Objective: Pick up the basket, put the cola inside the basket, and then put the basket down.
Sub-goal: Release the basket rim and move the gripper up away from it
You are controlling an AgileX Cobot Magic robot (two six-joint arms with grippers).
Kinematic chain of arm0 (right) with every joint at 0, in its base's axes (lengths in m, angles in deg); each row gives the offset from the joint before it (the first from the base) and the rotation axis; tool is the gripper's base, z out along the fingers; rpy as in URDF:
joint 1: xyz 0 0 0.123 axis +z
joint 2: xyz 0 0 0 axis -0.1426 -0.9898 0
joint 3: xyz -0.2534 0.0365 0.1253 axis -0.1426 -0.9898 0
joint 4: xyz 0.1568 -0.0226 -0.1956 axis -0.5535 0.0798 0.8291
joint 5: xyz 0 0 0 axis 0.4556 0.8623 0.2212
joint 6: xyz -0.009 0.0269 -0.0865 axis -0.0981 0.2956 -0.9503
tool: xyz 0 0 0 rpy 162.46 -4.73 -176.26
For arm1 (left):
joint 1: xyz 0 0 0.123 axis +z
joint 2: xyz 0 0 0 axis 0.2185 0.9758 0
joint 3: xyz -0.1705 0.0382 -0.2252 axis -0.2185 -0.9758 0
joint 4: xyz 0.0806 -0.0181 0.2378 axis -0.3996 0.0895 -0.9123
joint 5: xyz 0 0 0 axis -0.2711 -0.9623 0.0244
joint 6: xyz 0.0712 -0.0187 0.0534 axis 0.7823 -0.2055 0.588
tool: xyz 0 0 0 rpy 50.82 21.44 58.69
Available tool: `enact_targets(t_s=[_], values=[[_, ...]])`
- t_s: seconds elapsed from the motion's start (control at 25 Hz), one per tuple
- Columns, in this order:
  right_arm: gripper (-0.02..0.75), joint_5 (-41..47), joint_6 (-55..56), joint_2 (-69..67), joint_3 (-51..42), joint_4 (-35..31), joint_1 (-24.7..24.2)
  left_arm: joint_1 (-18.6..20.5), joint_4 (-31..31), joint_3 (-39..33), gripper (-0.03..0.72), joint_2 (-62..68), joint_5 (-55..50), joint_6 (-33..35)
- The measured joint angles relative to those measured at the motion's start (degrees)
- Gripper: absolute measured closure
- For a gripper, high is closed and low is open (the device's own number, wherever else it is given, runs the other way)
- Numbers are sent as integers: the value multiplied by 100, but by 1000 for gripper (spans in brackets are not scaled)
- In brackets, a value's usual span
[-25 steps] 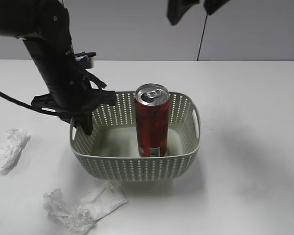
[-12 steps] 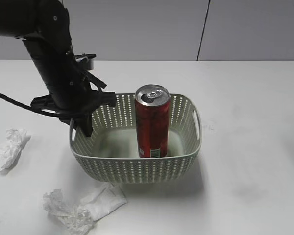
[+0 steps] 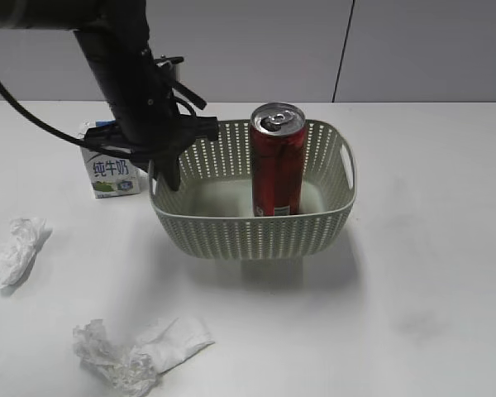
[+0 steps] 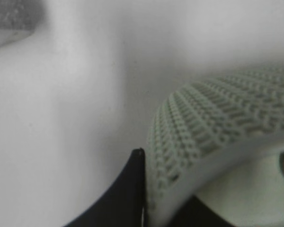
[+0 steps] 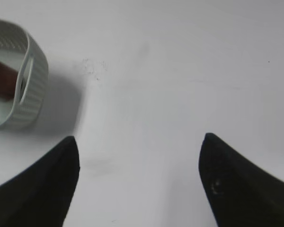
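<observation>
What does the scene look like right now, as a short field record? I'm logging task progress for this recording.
basket: sage-green basket, its left rim clamped by the left gripper; whether it is off the table cannot be told
cola: red cola can upright inside the basket
left gripper: shut on the basket wall, one finger each side
right gripper: right gripper open, empty, over bare table to the right of the basket
other items: milk carton behind the left arm; crumpled tissues and at front left
</observation>
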Motion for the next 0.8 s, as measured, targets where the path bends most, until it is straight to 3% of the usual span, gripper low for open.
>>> enact_targets(t_s=[0.24,0.64,0.72,0.8], values=[[145,-582,-61,1782,-1854,0,0,-24,-111,895,692,746,-398,-190],[145,-796,-102,4464,-3472,0,0,-78,-125,969,687,1187,16,-272],[145,-796,-102,4861,-3615,0,0,-78,-99,976,645,1187,88,-227],[145,-796,-102,5183,-3800,-5,0,-78,-77,994,540,1187,135,-158]])
